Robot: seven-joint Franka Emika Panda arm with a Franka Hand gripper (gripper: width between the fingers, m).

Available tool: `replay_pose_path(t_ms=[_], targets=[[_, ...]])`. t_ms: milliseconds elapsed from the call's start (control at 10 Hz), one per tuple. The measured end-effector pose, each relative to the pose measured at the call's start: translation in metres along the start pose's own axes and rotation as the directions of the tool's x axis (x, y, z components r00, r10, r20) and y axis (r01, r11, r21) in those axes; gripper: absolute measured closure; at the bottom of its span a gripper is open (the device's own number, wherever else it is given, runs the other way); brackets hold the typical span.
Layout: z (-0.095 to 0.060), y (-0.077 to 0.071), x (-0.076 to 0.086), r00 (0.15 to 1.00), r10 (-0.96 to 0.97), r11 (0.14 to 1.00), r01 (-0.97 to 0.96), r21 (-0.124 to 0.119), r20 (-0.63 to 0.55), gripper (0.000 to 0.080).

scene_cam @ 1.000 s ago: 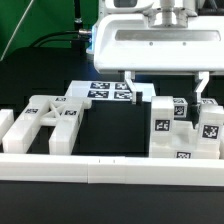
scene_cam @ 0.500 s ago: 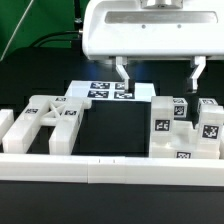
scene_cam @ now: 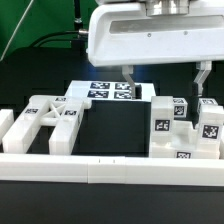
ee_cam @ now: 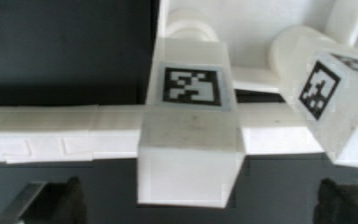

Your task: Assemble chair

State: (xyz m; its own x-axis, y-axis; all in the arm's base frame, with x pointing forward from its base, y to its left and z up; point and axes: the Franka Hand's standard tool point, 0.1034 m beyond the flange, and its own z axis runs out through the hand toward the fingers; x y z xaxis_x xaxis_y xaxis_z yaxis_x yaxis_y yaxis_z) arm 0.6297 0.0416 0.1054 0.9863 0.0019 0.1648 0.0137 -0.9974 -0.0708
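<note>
At the exterior view's left, the chair's cut-out frames (scene_cam: 52, 120) lay flat behind the border rail (scene_cam: 110, 168), their length running back toward the marker board (scene_cam: 112, 90). Right of the bare black table (scene_cam: 110, 130), the tagged blocks (scene_cam: 185, 125) stood clustered. Above them hung the gripper (scene_cam: 165, 85), jaws spread wide, holding nothing. In the wrist view a long block (ee_cam: 194, 130) stood upright, tag on its side, its near end between the fingers (ee_cam: 51, 198) and its long axis crossing the line that joined them.
</note>
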Motion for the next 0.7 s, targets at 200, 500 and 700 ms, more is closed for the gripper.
replay_pose_path(t_ms=[200, 500, 700], targets=[[0.001, -0.004, -0.003, 0.991, -0.001, 1.0, -0.002, 0.023, 0.131, 0.0151], [0.006, 0.0, -0.005, 0.957, -0.006, 0.999, -0.006, 0.043, 0.289, 0.0151], [0.01, 0.006, -0.006, 0.957, 0.0, 0.999, -0.012, 0.04, 0.289, 0.0151]])
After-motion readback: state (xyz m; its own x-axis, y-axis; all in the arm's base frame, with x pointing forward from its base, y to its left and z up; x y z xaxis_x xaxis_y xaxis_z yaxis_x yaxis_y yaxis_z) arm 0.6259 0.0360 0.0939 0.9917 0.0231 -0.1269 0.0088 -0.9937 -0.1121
